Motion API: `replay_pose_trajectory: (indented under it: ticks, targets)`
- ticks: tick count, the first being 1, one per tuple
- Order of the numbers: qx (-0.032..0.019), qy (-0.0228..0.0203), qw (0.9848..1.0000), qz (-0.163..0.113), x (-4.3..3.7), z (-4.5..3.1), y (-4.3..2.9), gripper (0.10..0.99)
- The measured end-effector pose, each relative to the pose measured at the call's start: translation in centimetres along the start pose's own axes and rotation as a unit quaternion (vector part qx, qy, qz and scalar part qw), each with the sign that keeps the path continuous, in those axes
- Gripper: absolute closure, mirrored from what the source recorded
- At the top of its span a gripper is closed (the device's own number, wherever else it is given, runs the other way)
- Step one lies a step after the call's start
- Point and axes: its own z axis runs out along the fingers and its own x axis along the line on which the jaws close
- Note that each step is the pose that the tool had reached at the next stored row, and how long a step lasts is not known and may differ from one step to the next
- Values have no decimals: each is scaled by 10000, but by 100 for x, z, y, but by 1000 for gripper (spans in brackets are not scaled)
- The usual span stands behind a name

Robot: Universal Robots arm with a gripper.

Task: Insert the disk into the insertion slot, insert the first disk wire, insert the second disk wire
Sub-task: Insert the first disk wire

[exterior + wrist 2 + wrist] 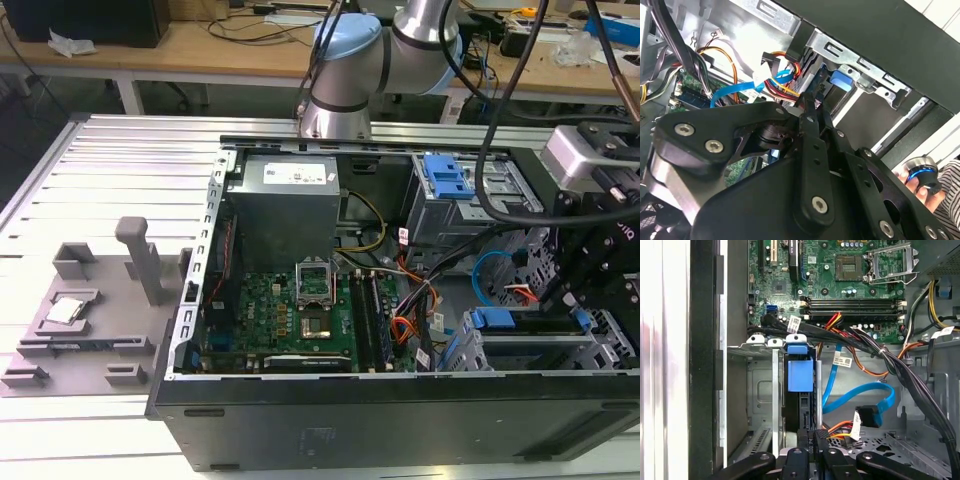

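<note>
Gripper — fingers tight on black connector (just behind slotted, blue-handled disk)

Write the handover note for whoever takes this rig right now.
Tool: low inside the open case, at the end of the disk away from its handle. It is shut.
Disk: sits in the insertion slot, with its blue carrier handle at the slot's mouth.
Done: the disk appears inserted.
Left: the blue wire hangs loose beside the disk with its connector free. The tool hides whether any other wire is plugged into the disk.
</note>
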Motion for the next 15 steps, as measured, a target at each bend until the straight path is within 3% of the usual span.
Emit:
replay_pose_trajectory:
  ticks: [4,11,13,14,15]
  targets:
    - [-4,1,10000,1,6,37,-40,914]
    - [-5,-8,10000,0,5,79,-42,902]
    - [-5,0,10000,0,4,72,-42,902]
    - [-5,1,10000,1,5,65,-42,839]
    - [-4,1,10000,1,6,39,-41,839]
